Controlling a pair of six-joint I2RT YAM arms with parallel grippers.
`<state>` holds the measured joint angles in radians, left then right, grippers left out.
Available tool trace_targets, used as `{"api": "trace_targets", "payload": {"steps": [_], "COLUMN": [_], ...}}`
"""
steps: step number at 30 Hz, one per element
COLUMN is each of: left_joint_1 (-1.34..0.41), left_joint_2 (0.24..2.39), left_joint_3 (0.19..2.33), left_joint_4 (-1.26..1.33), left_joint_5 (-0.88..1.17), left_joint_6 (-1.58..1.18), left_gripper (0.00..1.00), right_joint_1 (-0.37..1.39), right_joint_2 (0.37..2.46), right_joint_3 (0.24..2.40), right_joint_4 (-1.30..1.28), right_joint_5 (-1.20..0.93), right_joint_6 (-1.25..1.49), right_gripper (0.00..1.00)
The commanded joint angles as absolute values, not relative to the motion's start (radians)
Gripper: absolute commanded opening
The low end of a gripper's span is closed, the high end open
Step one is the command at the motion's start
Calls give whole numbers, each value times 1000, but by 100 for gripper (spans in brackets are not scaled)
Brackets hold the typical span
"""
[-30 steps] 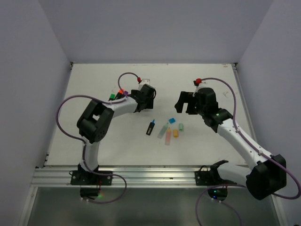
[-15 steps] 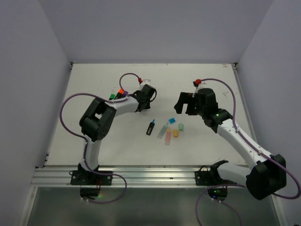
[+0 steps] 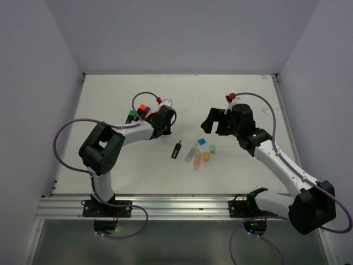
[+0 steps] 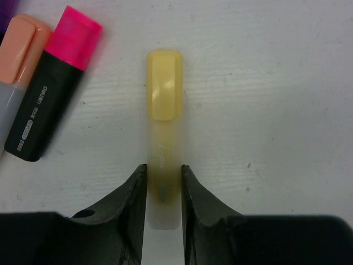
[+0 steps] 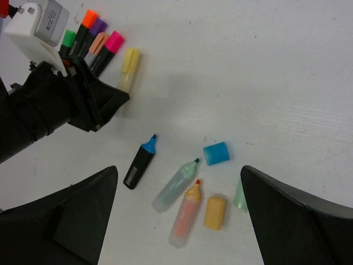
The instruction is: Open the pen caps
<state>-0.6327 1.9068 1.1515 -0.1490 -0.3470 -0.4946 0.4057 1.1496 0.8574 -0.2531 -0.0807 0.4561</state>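
Between the fingers (image 4: 134,199) of the left gripper (image 4: 164,190) lies the yellow pen (image 4: 164,152), flat on the table (image 4: 276,110). Both black fingers press against the sides of its translucent body near the tail, so this gripper is clamped on the pen. The yellow cap (image 4: 164,85) is on, at the end away from the gripper and clear of the fingers. Just beside the yellow pen, to its left in the left wrist view, lies a black pen (image 4: 44,116) with a pink cap (image 4: 73,37), tilted and not touching it. A peach cap (image 4: 22,47) on a grey body lies against that pen's far side. Seen from the right wrist, the row runs on away from the yellow pen with a purple cap (image 5: 98,26), an orange cap (image 5: 89,17) and a green cap (image 5: 68,37), all on pens and close together. Well apart from the yellow pen, toward the right arm and nearer the bases, lie the opened ones: a blue-tipped pen (image 5: 139,161), a mint pen (image 5: 175,186) and a peach pen (image 5: 185,215), the last two side by side. Beyond these from the yellow pen lie a blue cap (image 5: 215,153), an amber cap (image 5: 214,213) and a mint cap (image 5: 239,194), the mint one partly hidden by a finger. The right gripper (image 3: 214,123) hangs above the table, well to the right of the yellow pen in the top view, jaws spread wide with nothing between them.
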Motion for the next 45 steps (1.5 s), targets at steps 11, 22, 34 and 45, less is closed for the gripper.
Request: {"api": "trace_targets", "payload": {"steps": [11, 22, 34, 45], "left_joint_1": [-738, -842, -874, -879], "left_joint_2": [1415, 1324, 1324, 1330], "left_joint_3": [836, 808, 813, 808], "left_joint_4": [129, 172, 202, 230], "left_joint_5": [-89, -74, -61, -55], "left_joint_6": [-333, -265, -253, -261], "left_gripper": [0, 1, 1, 1], "right_joint_1": [416, 456, 460, 462], "right_joint_2": [1221, 1287, 1319, 1318], "right_joint_3": [862, 871, 862, 850], "right_joint_4": [-6, 120, 130, 152], "right_joint_5": [-327, -399, -391, -394], "right_joint_6": [647, 736, 741, 746], "right_gripper": [98, 96, 77, 31]}}
